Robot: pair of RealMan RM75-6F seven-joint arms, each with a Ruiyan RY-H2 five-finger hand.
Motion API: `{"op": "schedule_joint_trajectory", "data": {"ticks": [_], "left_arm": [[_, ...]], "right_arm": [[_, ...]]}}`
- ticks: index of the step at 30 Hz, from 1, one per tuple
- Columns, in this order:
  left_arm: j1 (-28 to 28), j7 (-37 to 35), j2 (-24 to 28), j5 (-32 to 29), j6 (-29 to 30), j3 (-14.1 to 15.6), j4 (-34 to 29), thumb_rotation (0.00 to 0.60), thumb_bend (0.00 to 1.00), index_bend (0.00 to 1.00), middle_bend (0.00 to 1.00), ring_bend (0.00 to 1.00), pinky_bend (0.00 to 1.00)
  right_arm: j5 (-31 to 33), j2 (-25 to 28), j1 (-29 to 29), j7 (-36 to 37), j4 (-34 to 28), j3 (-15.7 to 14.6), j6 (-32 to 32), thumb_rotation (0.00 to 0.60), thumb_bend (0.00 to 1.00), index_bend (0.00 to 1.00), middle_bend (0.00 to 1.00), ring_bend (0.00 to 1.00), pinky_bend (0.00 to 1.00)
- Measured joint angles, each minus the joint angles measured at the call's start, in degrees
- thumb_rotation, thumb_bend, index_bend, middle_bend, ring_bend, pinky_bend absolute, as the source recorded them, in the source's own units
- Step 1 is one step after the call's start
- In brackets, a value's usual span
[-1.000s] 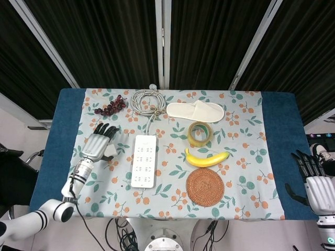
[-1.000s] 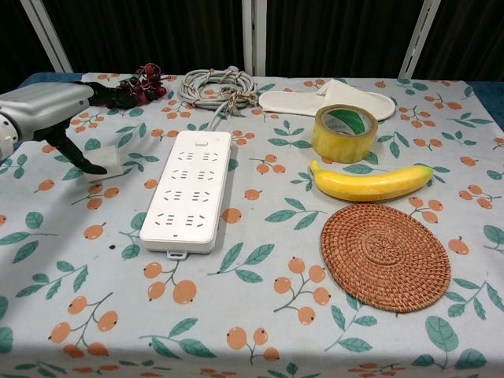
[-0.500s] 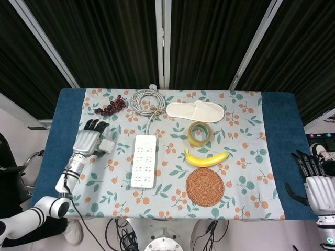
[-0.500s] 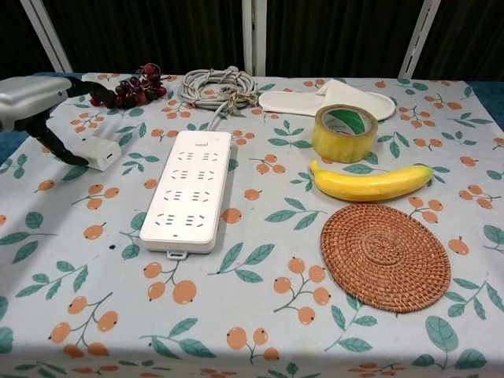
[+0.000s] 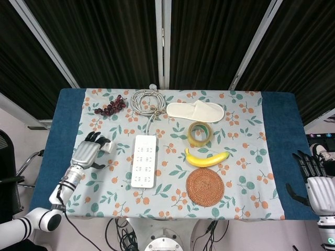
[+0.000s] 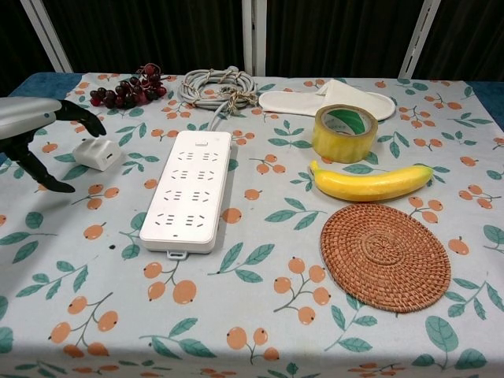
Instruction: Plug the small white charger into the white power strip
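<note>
Only head view shows the right hand [image 5: 319, 185], fingers spread, empty. Left hand [image 6: 35, 130] splayed beside small white plastic charger [image 6: 96, 153]; contact unclear.

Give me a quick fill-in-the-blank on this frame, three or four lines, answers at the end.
1. The small white charger lies on the cloth beside the robot's ____ hand.
2. The yellow fruit between the tape roll and the woven coaster is a ____.
3. The power strip has ____ plugged into it.
4. The pale slipper lies nearest the table's ____ edge.

Missing words: left; banana; nothing; far
</note>
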Motion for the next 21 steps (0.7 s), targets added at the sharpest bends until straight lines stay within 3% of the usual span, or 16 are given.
{"op": "schedule_joint_trajectory", "data": {"ticks": [21], "left_arm": [[-2.4,0.7,-1.7,-3.1,-3.7,-0.5,2.3,0.600,0.06,0.23,0.21,0.05,0.00]], "right_arm": [[0.2,0.1,-0.4,-0.1,0.0,0.0,0.4,0.600,0.27,0.00,0.00,0.00,0.00]]}}
